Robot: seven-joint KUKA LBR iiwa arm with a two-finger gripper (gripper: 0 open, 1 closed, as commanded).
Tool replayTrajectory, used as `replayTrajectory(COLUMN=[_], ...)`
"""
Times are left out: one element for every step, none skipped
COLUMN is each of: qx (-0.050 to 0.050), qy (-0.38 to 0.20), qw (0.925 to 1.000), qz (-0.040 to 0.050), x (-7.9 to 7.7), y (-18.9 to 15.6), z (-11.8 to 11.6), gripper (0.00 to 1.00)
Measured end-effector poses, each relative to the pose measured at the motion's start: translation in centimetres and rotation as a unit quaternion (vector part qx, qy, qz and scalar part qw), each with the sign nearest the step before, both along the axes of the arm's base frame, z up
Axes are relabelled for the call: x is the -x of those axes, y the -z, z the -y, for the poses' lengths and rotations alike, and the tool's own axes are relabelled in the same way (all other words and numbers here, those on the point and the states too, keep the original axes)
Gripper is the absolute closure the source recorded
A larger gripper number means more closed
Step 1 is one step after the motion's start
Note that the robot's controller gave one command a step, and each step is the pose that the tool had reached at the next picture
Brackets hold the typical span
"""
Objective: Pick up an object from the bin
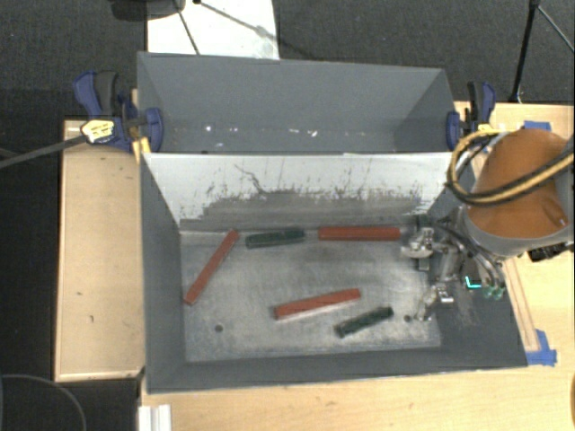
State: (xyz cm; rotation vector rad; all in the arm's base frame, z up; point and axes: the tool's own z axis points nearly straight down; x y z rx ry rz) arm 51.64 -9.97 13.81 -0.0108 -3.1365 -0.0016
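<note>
My gripper hangs low at the right side of the bin floor, its fingers pointing down, with nothing seen between them. Just to its left lies a short dark green stick, slightly tilted. A red-brown stick lies left of that one, near the middle of the floor. Another red-brown stick rests along the back wall, up and to the left of the gripper.
A dark green stick lies at the back wall, and a long red-brown stick leans diagonally at the left. The arm with its orange cover and cables stands over the bin's right wall.
</note>
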Motion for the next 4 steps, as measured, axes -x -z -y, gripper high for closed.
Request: replayTrajectory(qx=[0.001,0.001,0.001,0.000], qy=[-0.001,0.012,0.011,0.026], qw=[1.0000,0.9999,0.9999,0.9997], qz=[0.0037,0.0078,0.0078,0.0015], x=[-0.2,3.5,3.5,3.2], y=[-0.4,6.4,6.4,-13.2], z=[0.0,-5.3,-5.3,-3.2], gripper=[0.00,1.00,1.00,1.00])
